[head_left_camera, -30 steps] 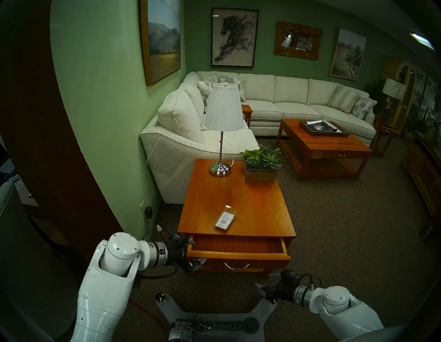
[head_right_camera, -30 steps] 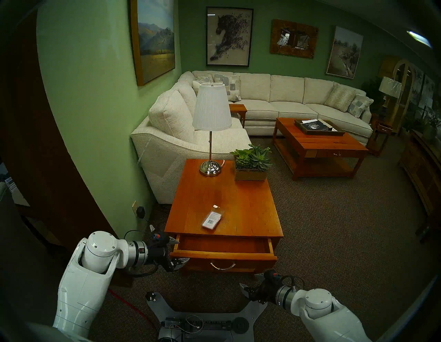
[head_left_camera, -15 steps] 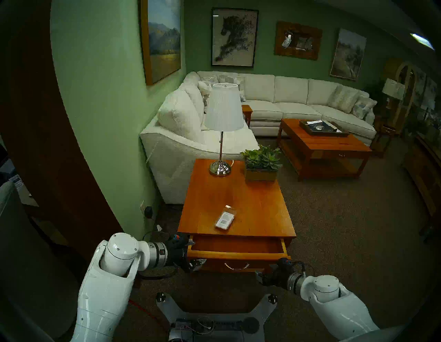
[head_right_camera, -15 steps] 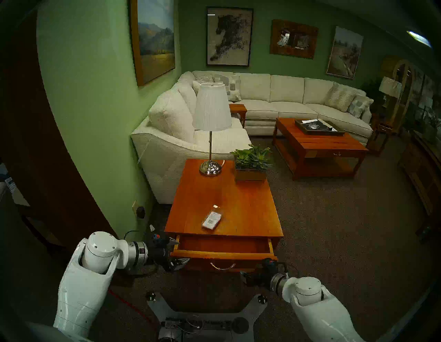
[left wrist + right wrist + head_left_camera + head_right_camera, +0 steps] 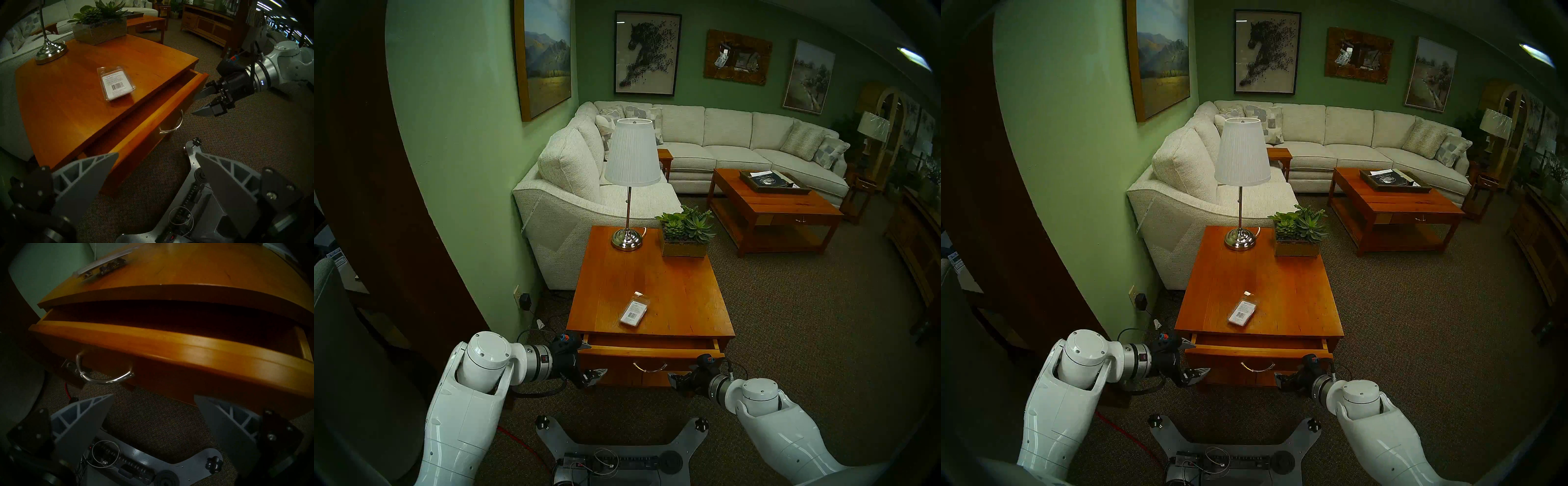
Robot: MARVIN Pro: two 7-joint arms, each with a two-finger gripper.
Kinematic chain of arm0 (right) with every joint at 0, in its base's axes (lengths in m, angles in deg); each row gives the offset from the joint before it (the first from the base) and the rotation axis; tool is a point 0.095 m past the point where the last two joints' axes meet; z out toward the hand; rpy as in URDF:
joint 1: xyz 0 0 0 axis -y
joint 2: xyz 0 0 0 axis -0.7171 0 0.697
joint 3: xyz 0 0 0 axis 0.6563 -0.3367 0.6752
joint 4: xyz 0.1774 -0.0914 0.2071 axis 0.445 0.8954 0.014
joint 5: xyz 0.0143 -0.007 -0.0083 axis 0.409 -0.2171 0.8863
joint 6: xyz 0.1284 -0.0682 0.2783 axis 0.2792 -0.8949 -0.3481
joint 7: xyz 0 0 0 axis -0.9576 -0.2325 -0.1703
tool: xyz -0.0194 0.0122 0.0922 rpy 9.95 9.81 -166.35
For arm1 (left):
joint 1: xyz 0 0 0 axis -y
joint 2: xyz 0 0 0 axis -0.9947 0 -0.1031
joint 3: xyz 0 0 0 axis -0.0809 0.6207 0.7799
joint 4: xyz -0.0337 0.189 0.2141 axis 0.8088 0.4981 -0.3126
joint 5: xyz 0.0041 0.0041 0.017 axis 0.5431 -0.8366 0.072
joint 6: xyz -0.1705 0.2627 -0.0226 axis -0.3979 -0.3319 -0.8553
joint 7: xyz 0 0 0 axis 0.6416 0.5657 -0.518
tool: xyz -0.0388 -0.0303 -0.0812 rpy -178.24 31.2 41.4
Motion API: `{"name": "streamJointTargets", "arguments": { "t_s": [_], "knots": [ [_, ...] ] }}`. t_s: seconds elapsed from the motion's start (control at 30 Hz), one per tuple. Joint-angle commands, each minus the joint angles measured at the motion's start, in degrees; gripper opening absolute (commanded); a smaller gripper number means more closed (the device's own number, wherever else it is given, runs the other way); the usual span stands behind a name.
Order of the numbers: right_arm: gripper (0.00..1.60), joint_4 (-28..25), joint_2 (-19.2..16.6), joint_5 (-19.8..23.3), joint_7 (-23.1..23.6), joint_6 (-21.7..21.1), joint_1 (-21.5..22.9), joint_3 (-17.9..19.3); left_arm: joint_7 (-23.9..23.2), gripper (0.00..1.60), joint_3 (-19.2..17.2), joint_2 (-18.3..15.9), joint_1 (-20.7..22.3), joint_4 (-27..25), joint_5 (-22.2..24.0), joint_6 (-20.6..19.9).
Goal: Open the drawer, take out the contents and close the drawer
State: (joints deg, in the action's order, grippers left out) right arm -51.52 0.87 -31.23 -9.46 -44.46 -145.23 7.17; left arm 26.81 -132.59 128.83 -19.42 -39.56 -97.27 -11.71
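Note:
The orange-brown drawer [image 5: 653,363] of the side table [image 5: 680,305] stands partly open, its inside showing only as a narrow strip. Its curved silver handle [image 5: 650,368] hangs at the front's centre. The clear packet [image 5: 634,310] with the barcode label lies flat on the tabletop near the front edge, also in the left wrist view [image 5: 117,83]. My left gripper [image 5: 590,359] is open and empty at the drawer's left corner. My right gripper [image 5: 682,373] is open and empty, at the drawer front [image 5: 186,361] right of the handle [image 5: 105,377], touching or nearly so.
A lamp [image 5: 628,237] and a succulent planter [image 5: 685,237] stand at the table's back. A white sofa [image 5: 565,203] and green wall flank the left side. My base plate [image 5: 619,444] with cables lies on the carpet below the drawer. A coffee table [image 5: 775,210] stands far right.
My right arm has moved forward to the drawer front. The drawer has slid inward, so its open gap is narrower. The left arm and the packet have not moved.

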Motion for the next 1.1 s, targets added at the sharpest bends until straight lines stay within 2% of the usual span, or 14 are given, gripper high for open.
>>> {"name": "streamJointTargets", "arguments": {
  "t_s": [0.0, 0.03, 0.13, 0.2, 0.23, 0.37, 0.4, 0.63, 0.67, 0.7, 0.83, 0.87, 1.0, 1.07],
  "knots": [
    [1.60, -0.5, 2.3, -0.8, -0.8, 0.4, 6.0, 0.7, 0.1, 1.60, -0.1, 0.1, 1.1, -1.1, 0.2, 0.2],
    [1.60, 0.6, 2.4, -1.1, -0.9, 0.0, 7.7, 0.4, 0.1, 1.60, -0.1, 0.1, 1.1, -1.1, 0.2, 0.2],
    [1.60, 0.5, 2.7, -1.6, -1.4, 0.4, 7.4, 1.0, 0.0, 1.60, -0.1, 0.1, 1.1, -1.0, 0.1, 0.3],
    [1.60, 1.9, 2.9, -2.1, -1.6, 0.2, 9.3, 0.9, 0.0, 1.60, -0.1, 0.2, 1.1, -1.0, 0.1, 0.3],
    [1.60, 1.3, 3.0, -2.2, -1.7, 0.6, 8.4, 1.4, 0.0, 1.60, -0.1, 0.2, 1.1, -1.0, 0.1, 0.3],
    [1.60, 4.1, 3.3, -2.8, -1.8, 0.5, 11.5, 1.2, 0.0, 1.60, -0.1, 0.2, 1.2, -1.1, 0.1, 0.4],
    [1.60, 3.5, 3.3, -3.1, -1.9, 1.0, 10.4, 1.7, 0.0, 1.60, -0.1, 0.2, 1.2, -1.1, 0.1, 0.4],
    [1.60, 8.9, 3.2, -4.3, -1.0, 2.4, 13.9, 1.6, -0.1, 1.60, -0.2, 0.3, 1.3, -1.3, 0.1, 0.5],
    [1.60, 10.8, 3.1, -4.6, -0.6, 2.6, 15.1, 1.3, -0.1, 1.60, -0.2, 0.3, 1.3, -1.4, 0.1, 0.5],
    [1.60, 10.6, 3.0, -4.8, -0.4, 3.3, 14.3, 1.6, -0.1, 1.60, -0.2, 0.3, 1.3, -1.5, 0.1, 0.5],
    [1.60, 15.9, 1.4, -5.1, 3.7, 6.5, 16.7, 0.6, -0.1, 1.60, -0.2, 0.3, 1.3, -1.8, 0.1, 0.4],
    [1.60, 16.4, 0.7, -4.9, 5.6, 8.2, 16.5, 0.4, -0.1, 1.60, -0.3, 0.3, 1.2, -1.9, 0.0, 0.3],
    [1.60, 10.2, -1.8, -4.1, 9.0, 10.7, 10.6, 0.5, -0.2, 1.60, -0.3, 0.4, 1.2, -2.0, 0.0, 0.3],
    [1.60, 9.2, -2.7, -3.7, 12.1, 13.2, 8.6, 1.2, -0.2, 1.60, -0.3, 0.4, 1.2, -1.9, 0.0, 0.3]
  ]
}}
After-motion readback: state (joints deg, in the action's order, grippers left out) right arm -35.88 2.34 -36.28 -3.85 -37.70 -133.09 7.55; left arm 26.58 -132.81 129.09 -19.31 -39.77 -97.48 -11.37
